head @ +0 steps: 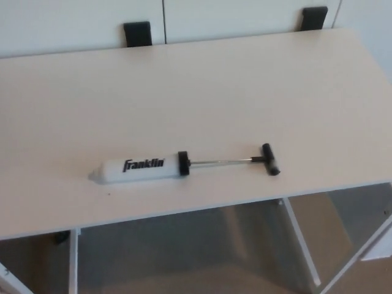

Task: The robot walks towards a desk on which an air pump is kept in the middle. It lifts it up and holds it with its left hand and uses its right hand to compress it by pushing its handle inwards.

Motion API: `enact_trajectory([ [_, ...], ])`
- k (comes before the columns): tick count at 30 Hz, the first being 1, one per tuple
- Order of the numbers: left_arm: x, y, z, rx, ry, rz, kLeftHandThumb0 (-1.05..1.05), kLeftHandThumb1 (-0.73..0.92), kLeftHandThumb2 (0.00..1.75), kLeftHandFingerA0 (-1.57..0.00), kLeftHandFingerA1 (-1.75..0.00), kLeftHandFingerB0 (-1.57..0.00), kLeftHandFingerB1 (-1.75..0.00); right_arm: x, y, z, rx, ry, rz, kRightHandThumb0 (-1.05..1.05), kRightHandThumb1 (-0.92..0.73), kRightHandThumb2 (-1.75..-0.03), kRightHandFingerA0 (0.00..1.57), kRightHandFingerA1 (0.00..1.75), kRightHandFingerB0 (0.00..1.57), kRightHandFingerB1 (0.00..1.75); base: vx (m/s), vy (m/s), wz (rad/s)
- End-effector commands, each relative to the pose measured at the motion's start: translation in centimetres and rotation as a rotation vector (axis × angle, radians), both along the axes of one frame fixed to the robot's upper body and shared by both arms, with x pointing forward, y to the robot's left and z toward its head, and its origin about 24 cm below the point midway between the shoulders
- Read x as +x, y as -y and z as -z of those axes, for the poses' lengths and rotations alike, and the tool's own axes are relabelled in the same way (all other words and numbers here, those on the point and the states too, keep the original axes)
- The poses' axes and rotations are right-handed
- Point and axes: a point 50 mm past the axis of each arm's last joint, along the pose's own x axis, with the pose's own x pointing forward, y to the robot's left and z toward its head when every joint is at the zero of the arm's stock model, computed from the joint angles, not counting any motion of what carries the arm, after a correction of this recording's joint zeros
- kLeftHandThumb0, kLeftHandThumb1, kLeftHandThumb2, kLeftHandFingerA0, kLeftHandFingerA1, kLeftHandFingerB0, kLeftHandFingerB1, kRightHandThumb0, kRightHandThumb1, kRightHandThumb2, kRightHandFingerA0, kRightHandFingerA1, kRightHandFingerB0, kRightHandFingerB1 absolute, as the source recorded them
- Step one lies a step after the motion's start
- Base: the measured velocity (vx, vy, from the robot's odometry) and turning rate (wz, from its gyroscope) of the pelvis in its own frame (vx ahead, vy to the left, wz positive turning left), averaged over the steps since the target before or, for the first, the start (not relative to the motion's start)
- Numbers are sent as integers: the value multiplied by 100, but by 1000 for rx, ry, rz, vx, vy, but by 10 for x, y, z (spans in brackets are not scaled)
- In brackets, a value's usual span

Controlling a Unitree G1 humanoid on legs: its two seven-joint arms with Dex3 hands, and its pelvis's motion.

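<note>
A white air pump with black "Franklin" lettering lies on its side on the pale desk, near the front edge. Its pointed tip faces left. A black collar caps the barrel's right end. From it a thin metal rod runs right, fully drawn out, to a black T-handle. Neither of my hands nor any part of my arms shows in the head view.
The desk's front edge crosses the lower picture, with white legs and floor below. Two black brackets sit at the desk's far edge against a white wall. The desk's right edge slants down at the far right.
</note>
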Motion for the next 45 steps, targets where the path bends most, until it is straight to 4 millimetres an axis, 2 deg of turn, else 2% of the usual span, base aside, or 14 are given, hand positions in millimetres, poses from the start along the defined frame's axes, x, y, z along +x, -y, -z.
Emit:
enact_trajectory([
  [1,1,-3,-1,-4,1,-8,-10,73,61,-50,-40,-36,-38,2,4,0,-2,9,22,-27,-74,-62,52,42,41,38,58,128,-4],
  [23,8,-3,1,-2,15,1,-12,74,61,-48,-41,-34,-37,7,5,0,-4,31,28,-26,-75,-62,53,42,41,38,22,-24,4],
  [28,4,-31,-14,28,37,-100,-28,69,66,-28,-38,-18,-34,4,15,-12,7,84,95,-29,-74,-62,53,42,42,38,0,0,0],
  [29,5,-49,-27,58,76,-154,-21,50,93,-23,-53,-9,-46,3,18,-18,3,110,104,-29,-73,-62,52,43,42,38,0,0,0],
  [31,10,-85,-67,149,176,-223,-22,49,93,-24,-53,-11,-47,0,17,-28,4,145,107,-30,-73,-61,55,42,44,39,0,0,0],
  [35,26,-102,-105,201,296,-221,-18,50,93,-23,-53,-10,-47,-5,16,-27,14,127,113,-29,-73,-62,53,43,42,39,0,0,0],
  [36,38,-106,-126,227,355,-195,-25,67,64,-28,-40,-20,-35,-5,15,-25,19,118,119,-28,-74,-62,53,42,41,38,0,0,0],
  [37,46,-108,-138,241,390,-176,-25,67,64,-28,-40,-20,-35,-5,14,-24,22,112,123,-28,-74,-62,53,42,41,38,0,0,0],
  [38,51,-108,-147,249,413,-162,-25,67,64,-28,-40,-20,-35,-5,14,-23,25,108,125,-28,-74,-62,53,42,41,38,0,0,0],
  [39,72,-107,-174,292,504,-119,-23,46,91,-23,-53,-12,-48,-4,11,-23,37,104,127,-28,-73,-62,53,42,42,38,0,0,0],
  [41,93,-100,-204,334,599,-71,-23,46,91,-23,-53,-12,-48,-4,7,-22,51,101,127,-28,-73,-62,53,42,42,38,0,0,0],
  [42,118,-86,-229,354,679,-1,-32,62,59,-35,-37,-24,-32,-4,5,-23,56,104,121,-28,-73,-61,54,42,43,38,0,0,0],
  [44,132,-74,-244,363,721,45,-32,62,59,-35,-37,-24,-32,-3,4,-23,59,106,117,-28,-73,-61,54,42,43,38,0,0,0],
  [45,163,-49,-265,411,780,179,-38,57,69,-24,-42,-19,-38,-1,2,-23,57,115,101,-27,-74,-62,53,43,41,39,0,0,0],
])
